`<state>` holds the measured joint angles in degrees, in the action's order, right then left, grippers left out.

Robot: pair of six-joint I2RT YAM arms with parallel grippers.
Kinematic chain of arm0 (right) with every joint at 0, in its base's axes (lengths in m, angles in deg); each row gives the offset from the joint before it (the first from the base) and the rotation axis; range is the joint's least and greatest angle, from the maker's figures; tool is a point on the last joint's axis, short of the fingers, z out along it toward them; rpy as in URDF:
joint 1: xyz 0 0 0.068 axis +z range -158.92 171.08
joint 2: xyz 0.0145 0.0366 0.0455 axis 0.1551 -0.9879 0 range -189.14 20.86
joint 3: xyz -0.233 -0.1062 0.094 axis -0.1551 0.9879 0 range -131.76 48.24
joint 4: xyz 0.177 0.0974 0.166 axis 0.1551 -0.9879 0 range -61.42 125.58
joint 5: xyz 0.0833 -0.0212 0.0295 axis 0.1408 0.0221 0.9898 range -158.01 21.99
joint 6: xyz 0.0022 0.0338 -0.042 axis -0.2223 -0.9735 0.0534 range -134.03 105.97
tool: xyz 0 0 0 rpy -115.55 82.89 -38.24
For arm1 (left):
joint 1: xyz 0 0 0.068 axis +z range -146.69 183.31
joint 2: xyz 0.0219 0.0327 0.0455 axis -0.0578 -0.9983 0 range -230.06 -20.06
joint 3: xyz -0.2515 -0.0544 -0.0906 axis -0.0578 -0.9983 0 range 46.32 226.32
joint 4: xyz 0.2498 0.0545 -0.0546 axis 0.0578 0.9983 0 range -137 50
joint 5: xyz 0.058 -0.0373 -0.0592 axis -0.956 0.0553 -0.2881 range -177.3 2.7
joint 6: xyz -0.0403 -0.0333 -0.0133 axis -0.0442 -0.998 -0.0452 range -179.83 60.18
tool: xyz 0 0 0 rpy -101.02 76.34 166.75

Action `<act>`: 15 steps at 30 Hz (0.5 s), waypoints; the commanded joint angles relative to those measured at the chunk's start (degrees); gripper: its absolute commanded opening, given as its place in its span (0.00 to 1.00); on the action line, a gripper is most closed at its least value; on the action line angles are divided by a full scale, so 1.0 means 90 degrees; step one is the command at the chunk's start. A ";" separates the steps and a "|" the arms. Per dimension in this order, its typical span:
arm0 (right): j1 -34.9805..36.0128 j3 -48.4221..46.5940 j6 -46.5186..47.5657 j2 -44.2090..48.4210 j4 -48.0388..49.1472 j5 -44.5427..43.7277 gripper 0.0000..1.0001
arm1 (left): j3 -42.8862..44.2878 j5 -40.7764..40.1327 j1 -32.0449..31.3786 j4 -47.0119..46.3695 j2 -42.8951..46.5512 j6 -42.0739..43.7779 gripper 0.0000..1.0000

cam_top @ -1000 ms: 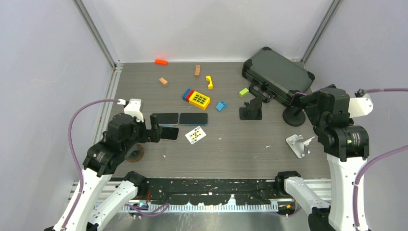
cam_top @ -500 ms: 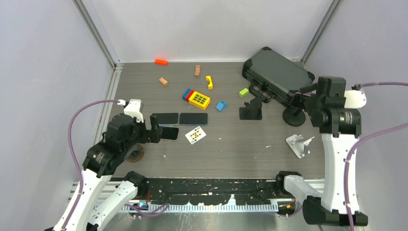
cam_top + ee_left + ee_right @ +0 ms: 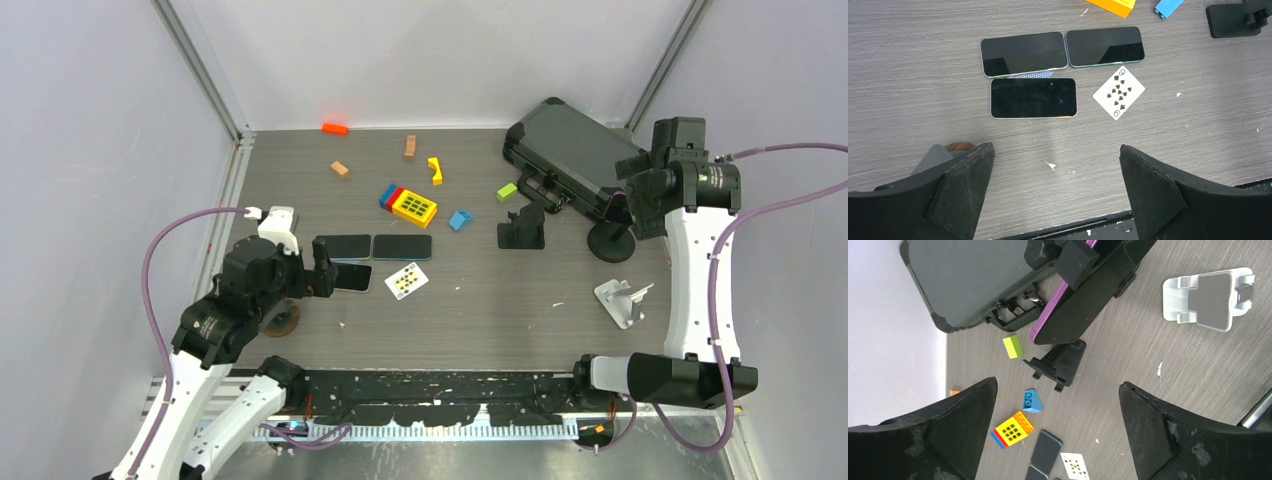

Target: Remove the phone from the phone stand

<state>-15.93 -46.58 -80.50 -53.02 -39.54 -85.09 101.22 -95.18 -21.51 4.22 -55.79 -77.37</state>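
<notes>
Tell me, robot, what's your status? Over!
Left end effector open, over three flat phones. Right end effector open, near the phone, not touching. Phone clamped in phone stand. Black case close beside.

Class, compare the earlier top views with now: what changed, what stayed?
The right arm swung from near the white stand toward the far side; the right gripper still faces the phone on its round-based stand, open, empty. The left gripper, flat phones and playing card stayed put.

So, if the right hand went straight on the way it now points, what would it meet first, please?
Probably the purple-edged phone, close ahead of the open right hand. Depth is unclear, though; it might pass beside it and reach the empty black stand instead.
</notes>
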 commanded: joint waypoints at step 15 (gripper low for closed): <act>-0.0973 -0.0784 -0.1121 -0.1130 -0.0570 0.0544 0.98 | -0.0036 0.0018 -0.0035 -0.0256 0.0013 0.0093 1.00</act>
<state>-23.82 -50.01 -88.61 -61.53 -44.28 -81.29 101.02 -95.18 -21.51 4.20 -55.81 -77.34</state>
